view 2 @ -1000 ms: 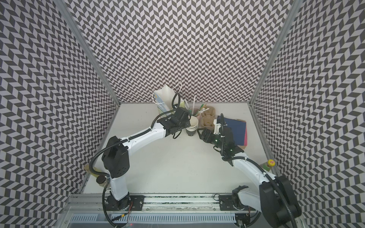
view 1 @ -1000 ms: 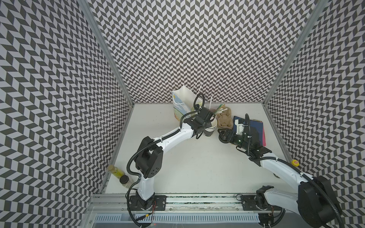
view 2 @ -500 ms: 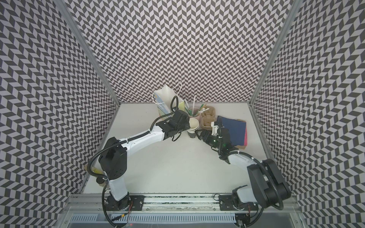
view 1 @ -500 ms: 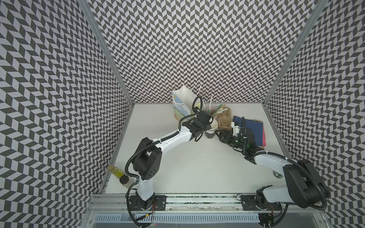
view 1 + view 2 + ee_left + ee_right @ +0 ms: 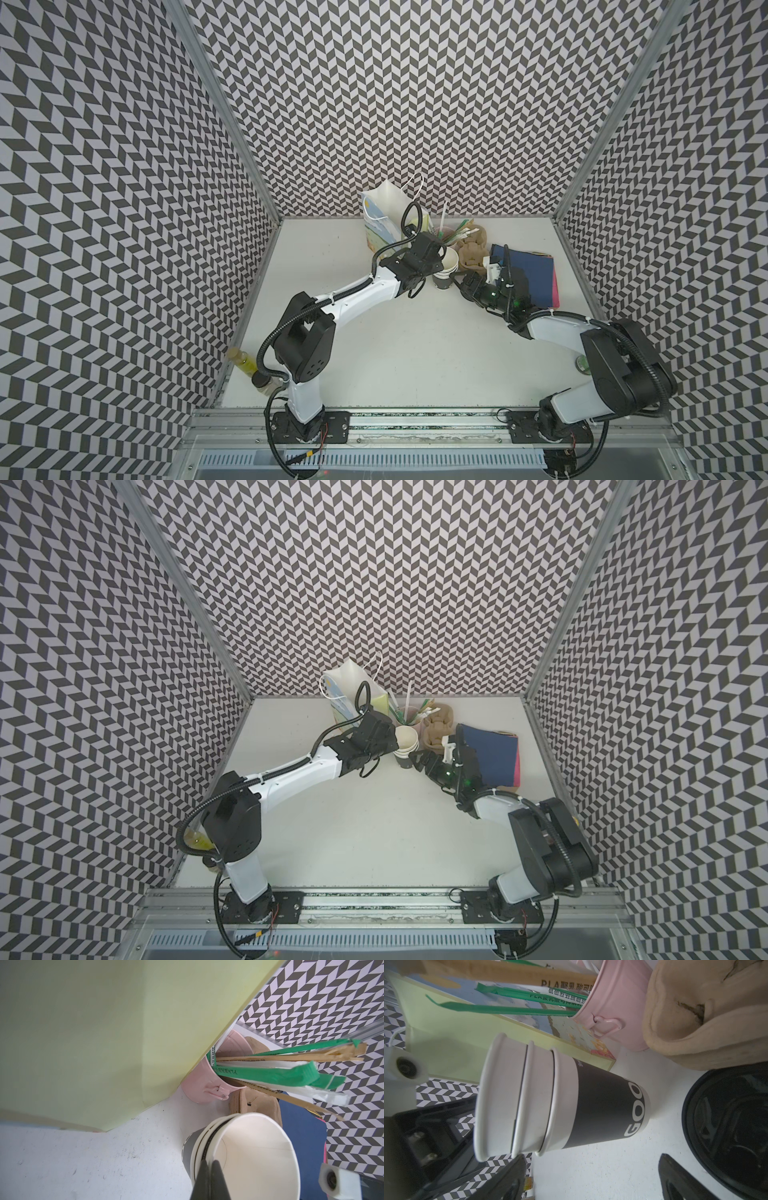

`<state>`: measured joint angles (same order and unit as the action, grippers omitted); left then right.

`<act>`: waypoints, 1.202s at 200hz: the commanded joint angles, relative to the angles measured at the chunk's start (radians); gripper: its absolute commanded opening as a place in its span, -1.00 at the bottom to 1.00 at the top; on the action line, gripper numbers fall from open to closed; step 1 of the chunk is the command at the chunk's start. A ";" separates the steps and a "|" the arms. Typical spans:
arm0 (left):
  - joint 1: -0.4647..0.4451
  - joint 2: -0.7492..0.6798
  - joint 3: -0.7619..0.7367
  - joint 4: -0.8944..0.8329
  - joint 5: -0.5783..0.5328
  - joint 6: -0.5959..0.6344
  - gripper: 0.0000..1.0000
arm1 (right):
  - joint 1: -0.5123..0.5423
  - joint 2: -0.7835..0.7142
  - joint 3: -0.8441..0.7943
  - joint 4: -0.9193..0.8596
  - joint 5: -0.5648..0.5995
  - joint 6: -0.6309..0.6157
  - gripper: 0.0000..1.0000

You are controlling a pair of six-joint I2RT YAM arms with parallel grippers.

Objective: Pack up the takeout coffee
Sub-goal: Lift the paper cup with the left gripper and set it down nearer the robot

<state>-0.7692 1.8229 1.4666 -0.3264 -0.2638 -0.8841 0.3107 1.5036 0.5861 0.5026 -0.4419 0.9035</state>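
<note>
Just in front of the gift bag, off its yellow-green side, the nested black paper cups stand on the bench. The left tool pinches the rim of the top cup, clamped tight as it was a second ago. The right tool has come in from farther off the bag and now sits low beside the stack, jaws wide and empty. A black lid lies just past it, farther from the bag. The pink cup of straws sits right beside the bag, and the pulp carrier crowds in next to it. Bare bench opens out forward of the bag.
</note>
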 commanded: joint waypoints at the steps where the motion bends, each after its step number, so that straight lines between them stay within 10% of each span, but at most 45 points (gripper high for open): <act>1: 0.004 -0.022 -0.004 0.014 -0.009 -0.006 -1.00 | -0.004 -0.014 0.001 0.103 0.009 0.016 0.94; 240: -0.015 -0.200 0.064 -0.084 -0.115 0.063 -1.00 | -0.004 -0.090 0.051 -0.062 0.061 -0.071 0.92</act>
<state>-0.7666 1.6650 1.5265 -0.3637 -0.3374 -0.8310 0.3107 1.4868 0.5938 0.5129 -0.4374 0.8745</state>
